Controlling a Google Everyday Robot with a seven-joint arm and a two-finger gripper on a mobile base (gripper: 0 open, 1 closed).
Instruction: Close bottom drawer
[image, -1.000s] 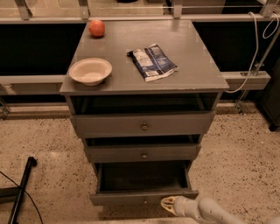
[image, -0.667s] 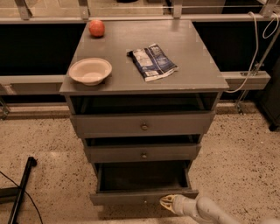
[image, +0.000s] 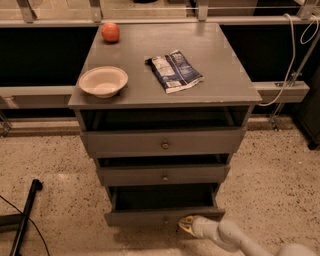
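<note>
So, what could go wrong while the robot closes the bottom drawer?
The gripper sits at the lower edge of the bottom drawer front, right of its knob. An off-centre push may skew and jam the drawer, or the gripper may slip underneath. A hard shove might set the red fruit on top rolling.

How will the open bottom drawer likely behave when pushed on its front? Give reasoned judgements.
The bottom drawer looks like rigid wood, so it should slide in rather than flex. Nothing shows inside its visible part, so it is probably light. The gripper sits low at its front, right of the knob; an off-centre push might skew it slightly.
</note>
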